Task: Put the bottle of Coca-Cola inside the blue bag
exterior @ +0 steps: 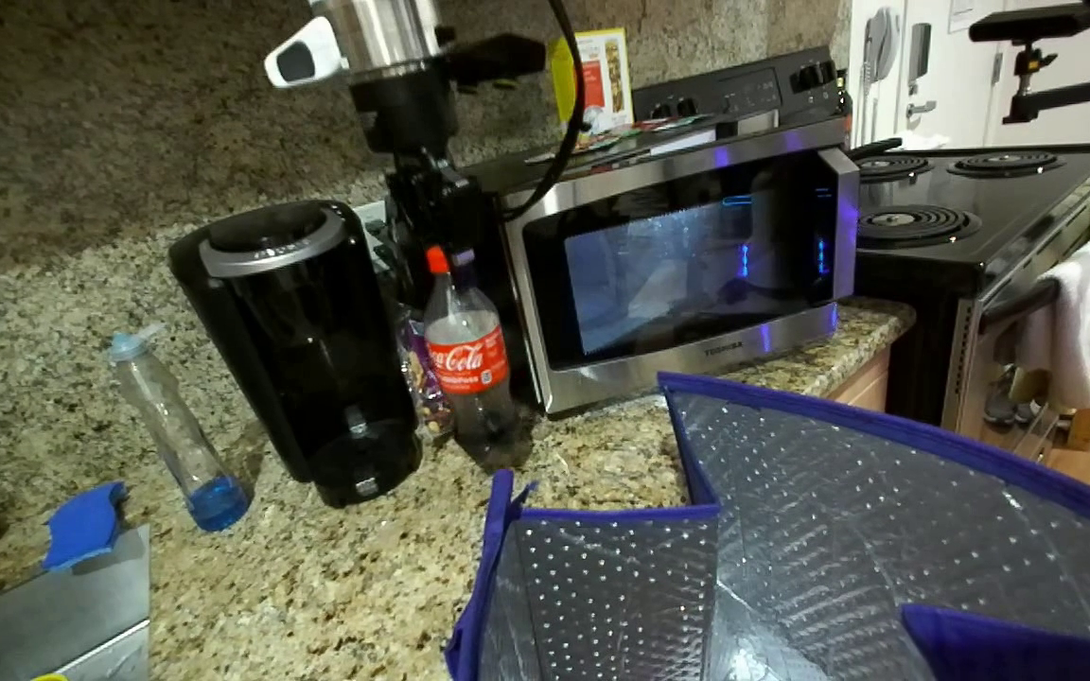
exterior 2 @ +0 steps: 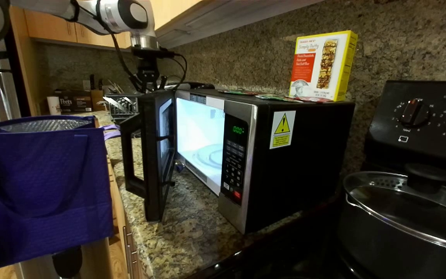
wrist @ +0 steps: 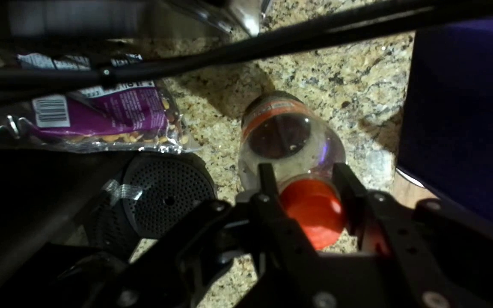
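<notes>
Claw [wrist: 304,172] around plastic btl's [wrist: 287,137] rnd cap [wrist: 313,214].

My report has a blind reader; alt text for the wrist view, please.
The gripper straddles the red cap of a Coca-Cola bottle on a granite counter; whether it grips is unclear. A purple-labelled packet, apparently of nuts, lies upper left; the blue bag is at right.
</notes>
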`<move>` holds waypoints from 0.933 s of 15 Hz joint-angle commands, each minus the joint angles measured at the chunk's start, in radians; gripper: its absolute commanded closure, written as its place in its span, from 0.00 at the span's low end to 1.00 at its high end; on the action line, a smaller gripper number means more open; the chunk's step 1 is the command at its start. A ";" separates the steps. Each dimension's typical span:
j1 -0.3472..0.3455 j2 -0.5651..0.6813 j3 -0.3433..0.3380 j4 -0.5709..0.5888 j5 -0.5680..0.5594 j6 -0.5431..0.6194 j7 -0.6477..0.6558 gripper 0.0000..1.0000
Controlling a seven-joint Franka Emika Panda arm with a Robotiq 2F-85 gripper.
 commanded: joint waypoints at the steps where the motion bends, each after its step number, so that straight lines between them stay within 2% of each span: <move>1: 0.035 -0.150 -0.011 -0.120 -0.025 0.015 0.096 0.88; 6: 0.116 -0.334 -0.024 -0.327 -0.081 0.008 0.280 0.88; 8: 0.149 -0.396 -0.026 -0.418 -0.089 0.011 0.421 0.88; 14: 0.221 -0.561 -0.011 -0.710 -0.058 0.191 0.888 0.88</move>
